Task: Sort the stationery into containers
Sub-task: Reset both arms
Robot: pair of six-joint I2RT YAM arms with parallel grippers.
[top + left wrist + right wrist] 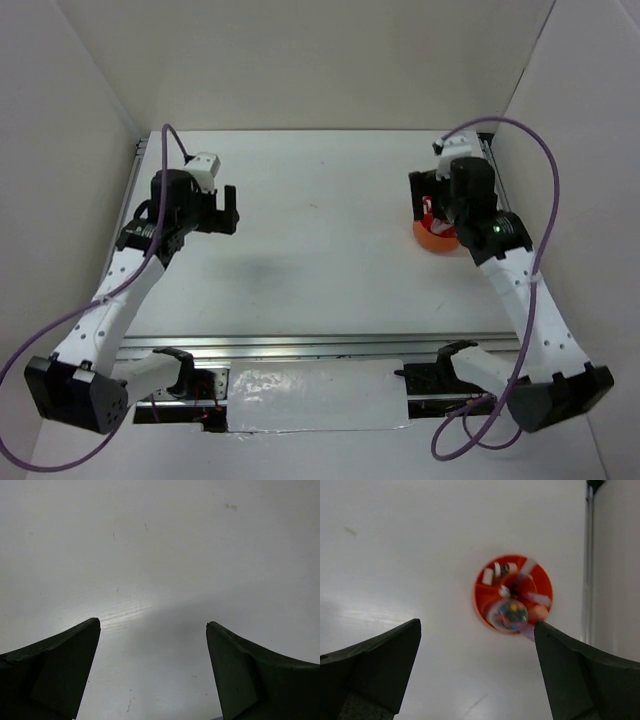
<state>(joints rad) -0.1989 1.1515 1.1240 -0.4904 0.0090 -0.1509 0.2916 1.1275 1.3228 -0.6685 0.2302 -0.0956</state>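
In the top view, the left tool (228,210) is hanging over the bare white surface (320,280), well apart from everything else. The right tool (426,202) is hanging above the orange tub (432,241), and its arm is hiding most of the tub. The tub is sitting near the far right side of the surface.

In the left wrist view, the left tool (152,672) is showing two dark fingers (50,675) spread wide. Nothing is sitting between them, and only bare surface (160,555) is lying below.

In the right wrist view, the right tool (477,675) is also spread wide and gripping nothing. The orange tub (479,597) is sitting below it, a little to the right. The stationery is lying inside the tub. I can see small white blocks (488,576), a clear round thing (509,614) with coloured bits in it, and a lilac tip (529,633) poking over the near rim. The picture is blurry, so I cannot tell every piece apart. No loose piece is showing on the surface in any view.

I think these pieces are light and hard. The pens are probably smooth and may roll, so pinching one across its middle seems best. The little blocks should be squeezed on their flat sides. The tub looks like light plastic, so a bump could push it along.
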